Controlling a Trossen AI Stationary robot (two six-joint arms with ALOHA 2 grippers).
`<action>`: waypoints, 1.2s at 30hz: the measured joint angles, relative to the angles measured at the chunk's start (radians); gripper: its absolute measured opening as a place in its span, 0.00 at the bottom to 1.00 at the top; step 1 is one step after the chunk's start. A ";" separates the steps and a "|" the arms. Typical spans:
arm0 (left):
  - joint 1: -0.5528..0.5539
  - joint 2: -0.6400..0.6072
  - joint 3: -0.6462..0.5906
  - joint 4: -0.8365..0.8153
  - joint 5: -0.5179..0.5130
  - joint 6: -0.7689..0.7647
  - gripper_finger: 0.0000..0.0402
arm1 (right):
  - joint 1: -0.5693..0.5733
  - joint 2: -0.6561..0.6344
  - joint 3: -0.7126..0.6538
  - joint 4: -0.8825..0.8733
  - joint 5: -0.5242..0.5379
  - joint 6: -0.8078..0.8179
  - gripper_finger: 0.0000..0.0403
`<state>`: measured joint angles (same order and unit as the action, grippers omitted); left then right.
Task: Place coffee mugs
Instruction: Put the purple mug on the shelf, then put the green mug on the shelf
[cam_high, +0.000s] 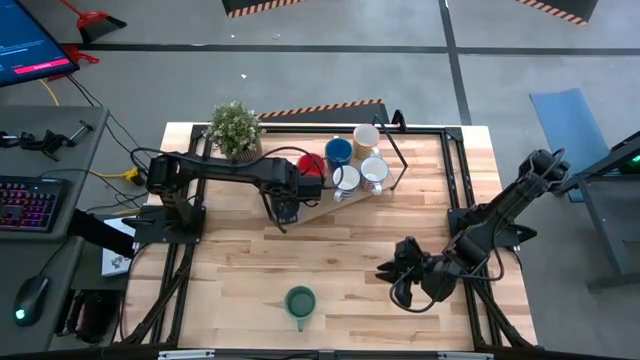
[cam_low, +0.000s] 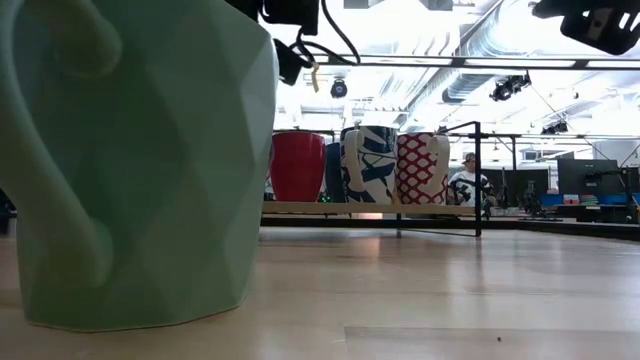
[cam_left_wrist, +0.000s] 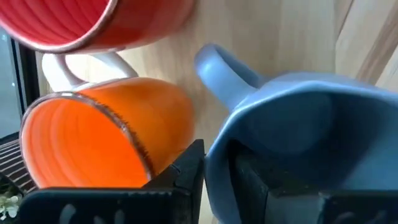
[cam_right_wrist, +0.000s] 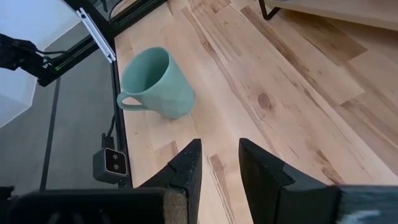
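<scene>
My left gripper (cam_high: 285, 208) reaches over the left end of the wooden board (cam_high: 352, 200) and is shut on the grey-blue mug (cam_left_wrist: 298, 130). The orange mug (cam_left_wrist: 106, 137) and the red mug (cam_left_wrist: 93, 25) stand close beside it. On the board stand the red mug (cam_high: 311, 165), the bright blue mug (cam_high: 338, 151), the cream mug (cam_high: 366, 136) and two white mugs (cam_high: 346, 179) (cam_high: 374, 171). The green mug (cam_high: 300, 303) stands upright near the table's near edge. My right gripper (cam_right_wrist: 217, 165) is open, to the right of the green mug (cam_right_wrist: 155, 84). My left gripper holds the grey-blue mug by its rim and wall (cam_left_wrist: 217, 158), on the side next to the orange mug. One finger (cam_left_wrist: 252, 180) is inside the mug and the other (cam_left_wrist: 186, 168) outside. The fingers come from above, pointing down. I cannot tell whether the mug is lifted.
A potted green plant (cam_high: 236, 128) stands at the table's far left, behind the left arm. A black wire frame (cam_high: 400, 150) rises at the board's right end. Bare tabletop (cam_high: 350, 250) lies between the board and the green mug. A keyboard and mouse lie off the table's left.
</scene>
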<state>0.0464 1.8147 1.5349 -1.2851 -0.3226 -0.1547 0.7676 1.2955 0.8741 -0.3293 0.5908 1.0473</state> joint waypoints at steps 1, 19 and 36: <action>0.001 -0.002 0.000 -0.003 0.000 0.000 0.15 | 0.000 0.004 0.000 0.004 -0.001 0.000 0.22; -0.032 -0.184 0.081 -0.056 0.035 -0.086 0.15 | -0.008 0.144 0.000 0.132 -0.023 -0.025 0.22; -0.742 -0.494 -0.226 -0.070 0.246 -0.593 0.15 | -0.353 0.502 0.534 -0.109 -0.333 -0.656 0.22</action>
<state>-0.6957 1.3209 1.3087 -1.3555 -0.0762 -0.7472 0.4149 1.7979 1.4079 -0.4385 0.2579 0.3912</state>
